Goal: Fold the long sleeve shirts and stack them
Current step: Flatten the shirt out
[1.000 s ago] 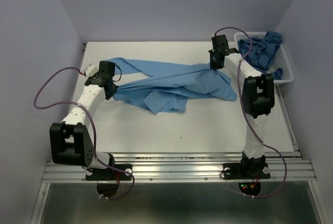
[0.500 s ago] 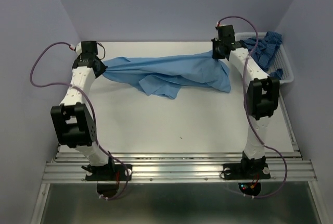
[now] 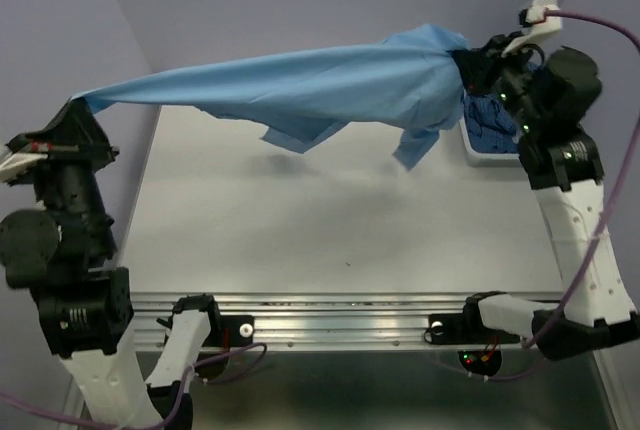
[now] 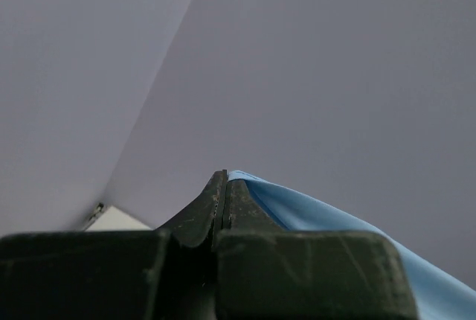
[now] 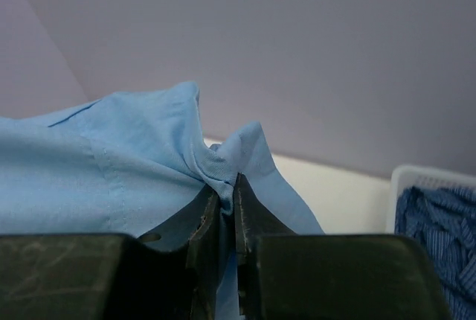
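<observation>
**Soft, even light; dark, blurred foregrounds at the wrists**

Diffuse light leaves only a faint, edgeless shadow on the table (image 3: pixel 300 230) below the light blue shirt (image 3: pixel 330 85). The shirt is bright, its folds gently shaded. In front of the shirt, the left gripper (image 4: pixel 224 186) and right gripper (image 5: pixel 225 186) look underexposed and soft. The shirt's stitching is faint in the right wrist view. Behind the shirt, the walls show smooth lavender gradients.

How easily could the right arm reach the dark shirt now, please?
Probably not yet: the right hand is shut on the light shirt, held aloft with the left hand; the dark shirt lies close by.
</observation>
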{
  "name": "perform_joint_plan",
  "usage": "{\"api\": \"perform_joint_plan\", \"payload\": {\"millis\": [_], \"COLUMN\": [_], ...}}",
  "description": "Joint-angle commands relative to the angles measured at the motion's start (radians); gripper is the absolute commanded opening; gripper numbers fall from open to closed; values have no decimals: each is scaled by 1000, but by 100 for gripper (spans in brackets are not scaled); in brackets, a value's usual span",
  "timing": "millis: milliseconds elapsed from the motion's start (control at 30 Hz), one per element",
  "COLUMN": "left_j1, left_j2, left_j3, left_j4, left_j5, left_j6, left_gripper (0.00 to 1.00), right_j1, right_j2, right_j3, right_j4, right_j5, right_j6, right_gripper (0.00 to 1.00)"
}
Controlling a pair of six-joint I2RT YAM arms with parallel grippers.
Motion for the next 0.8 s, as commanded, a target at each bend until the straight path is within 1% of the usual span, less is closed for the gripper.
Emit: {"api": "perform_joint_plan", "payload": {"millis": [0,100,167,267,367,433,467,500,533,567,600,633,667,700,733,767], "left_j1": [20,20,20,20,20,20,20,20,20,22,22,22,22,22,25,29], "left_j2": [-45,-86,-109,-86,-18,76,142,176,208,278,315,349,386,468,513,617], "left_j3": [76,143,153,153,141,105,61,32,0,-58,-85,-118,-149,-203,-221,-228], "left_j4": [-2,-4,10,19,-10,-47,-57,-59,-56,-50,-39,3,39,91,111,128], "left_j5": [-151,-206,-205,-154,-111,-100,-99,-99,-96,-91,-86,-80,-82,-100,-100,-96], "left_j6": [79,90,82,55,30,12,3,-17,-30,-36,-36,-25,-14,-10,-10,-13], "left_gripper": [0,0,0,0,0,0,0,0,0,0,0,0,0,8,26,45], "right_j1": [-25,-25,-25,-25,-25,-25,-25,-25,-25,-25,-25,-25,-25,-25,-25,-25], "right_j2": [-153,-251,-297,-310,-263,-218,-207,-195,-178,-167,-152,-99,-66,-31,4,85], "right_j3": [-8,16,33,45,41,-2,-60,-95,-144,-201,-252,-324,-346,-385,-407,-415], "right_j4": [76,65,59,33,-42,-68,-70,-69,-27,12,51,92,94,108,120,122], "right_j5": [-33,-72,-83,-103,-106,-88,-82,-70,-30,-25,-36,-72,-80,-85,-74,-48], "right_j6": [-27,-18,1,46,102,151,169,216,256,293,319,335,341,311,300,291], "right_gripper": [14,14,14,14,14,15,16,17,17,17,17,17,17,18,21,29]}}
